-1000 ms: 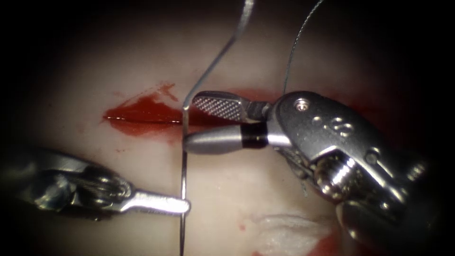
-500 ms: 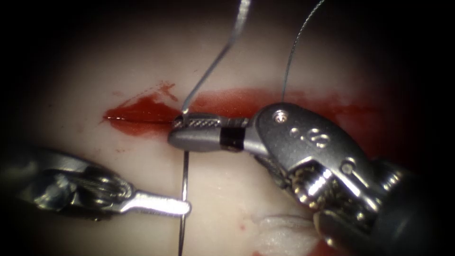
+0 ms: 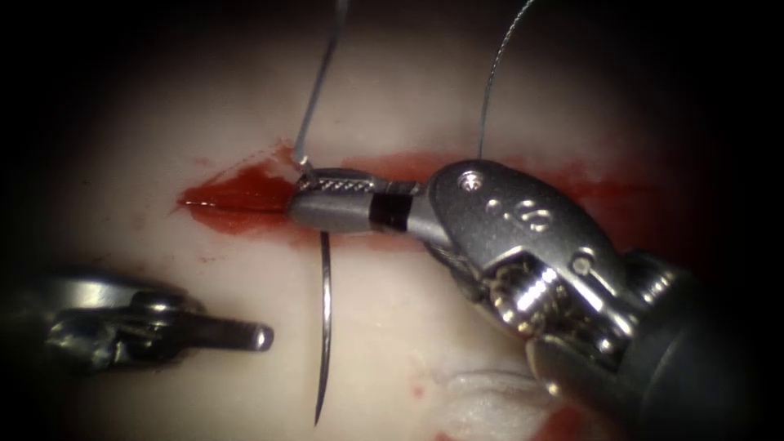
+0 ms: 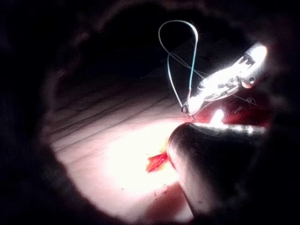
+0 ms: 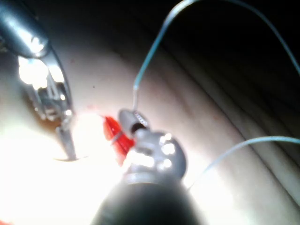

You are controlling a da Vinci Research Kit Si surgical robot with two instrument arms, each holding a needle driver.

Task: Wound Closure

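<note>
Needle held at its swaged end over the cut as the left gripper lets go

One tissue, one cut, two grippers, one needle and one thread are counted. The right gripper, entering from the right, is seen clamped shut on the needle at its thread end, directly over the cut amid red fluid. The needle's long axis is set nearly upright in the endoscope view, its point directed down toward the near edge, its body lying outside the tissue. The thread is carried up from the jaws. The left gripper, closed and holding nothing, is placed left of the needle, apart from it; half a second ago it was clamped on the needle's shaft, and the needle has since shifted slightly upward.
</note>
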